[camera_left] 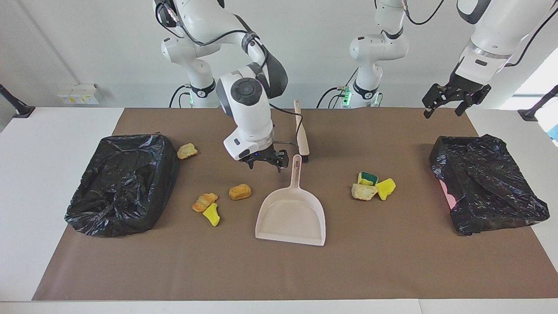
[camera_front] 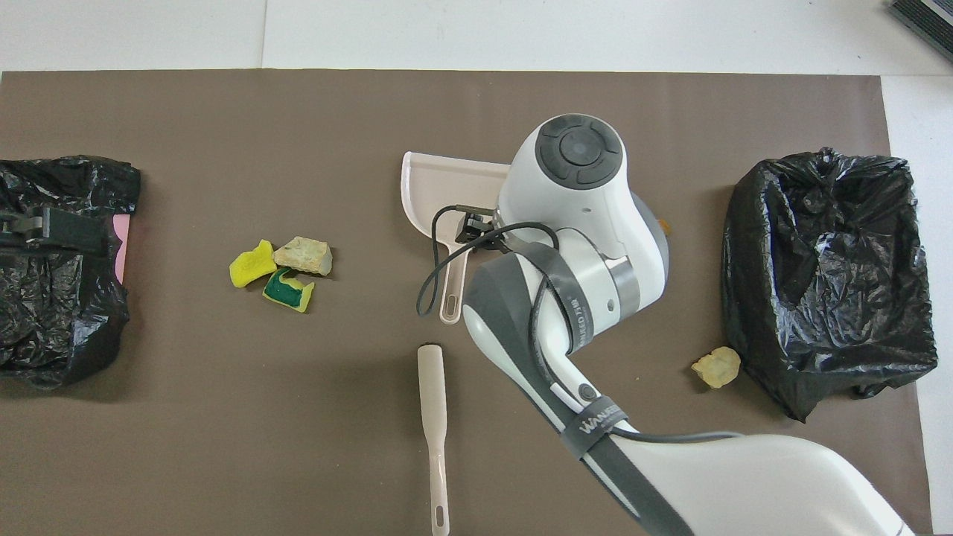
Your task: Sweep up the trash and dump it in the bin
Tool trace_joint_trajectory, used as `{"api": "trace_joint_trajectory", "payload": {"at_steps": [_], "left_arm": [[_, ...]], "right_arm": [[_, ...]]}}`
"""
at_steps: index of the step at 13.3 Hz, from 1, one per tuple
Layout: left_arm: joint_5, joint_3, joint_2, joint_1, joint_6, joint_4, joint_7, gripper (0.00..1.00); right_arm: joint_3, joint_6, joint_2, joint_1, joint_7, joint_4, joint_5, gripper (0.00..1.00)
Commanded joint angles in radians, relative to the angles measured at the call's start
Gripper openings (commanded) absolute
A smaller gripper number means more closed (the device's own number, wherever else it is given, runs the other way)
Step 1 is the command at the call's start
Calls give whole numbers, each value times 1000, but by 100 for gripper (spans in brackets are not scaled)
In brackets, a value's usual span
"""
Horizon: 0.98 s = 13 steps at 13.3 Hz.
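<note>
A white table point(camera_left: 26, 183) carries a brown mat point(camera_left: 279, 270). At the mat's centre lies a beige dustpan point(camera_left: 292, 216), with a brush point(camera_left: 301, 135) at its twelve o'clock in the facing view. Black-bagged bins point(camera_left: 122, 183) point(camera_left: 486, 183) sit at nine and three o'clock. Sponge and bread-like chunks point(camera_left: 372, 186) point(camera_left: 213, 203) lie between dustpan and bins.

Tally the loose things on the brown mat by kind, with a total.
Sponge scraps: 3, bread-like pieces: 4; three in a cluster, three near the right gripper at and, one beside a bin
Dustpan: 1
Brush: 1
Bag-lined bins: 2, and
Total: 11
</note>
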Motion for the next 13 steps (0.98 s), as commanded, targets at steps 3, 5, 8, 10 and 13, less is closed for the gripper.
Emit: {"api": "trace_joint_trajectory", "payload": {"at_steps": [3, 5, 8, 10, 13], "left_arm": [[-8, -6, -7, 13, -4, 2, 0, 100], [-8, -6, -7, 13, -4, 2, 0, 100], [-8, -6, -7, 13, -11, 2, 1, 100], [-8, -6, -9, 10, -31, 2, 1, 100], [-8, -6, -9, 8, -25, 2, -9, 100]], "right_arm": [[-3, 35, 37, 40, 17, 14, -24, 93], [-3, 40, 31, 43, 17, -16, -27, 83], [-3, 42, 25, 43, 14, -32, -31, 77], [-3, 40, 23, 40, 10, -38, -32, 76], [-3, 40, 14, 40, 7, -56, -41, 66]]}}
